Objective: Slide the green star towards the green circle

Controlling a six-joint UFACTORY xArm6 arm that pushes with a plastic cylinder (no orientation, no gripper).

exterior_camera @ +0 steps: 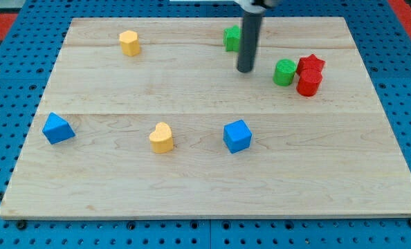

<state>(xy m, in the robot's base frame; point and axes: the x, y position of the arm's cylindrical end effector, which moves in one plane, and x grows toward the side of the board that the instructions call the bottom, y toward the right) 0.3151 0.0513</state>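
Green star (231, 38) sits near the view's top, half hidden behind the rod. My tip (245, 70) is just right of and below it, no gripper here. Green circle (284, 72) is further right, touching the red blocks (309, 75). Looks like approach stage: next I'd swing round to the star's left and push right.

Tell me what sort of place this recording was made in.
Most likely a robotics lab bench for tabletop pushing. A pale wooden board lies on a blue perforated base, small coloured blocks such as the green star and green circle are scattered on it, and my tip rests between those two.
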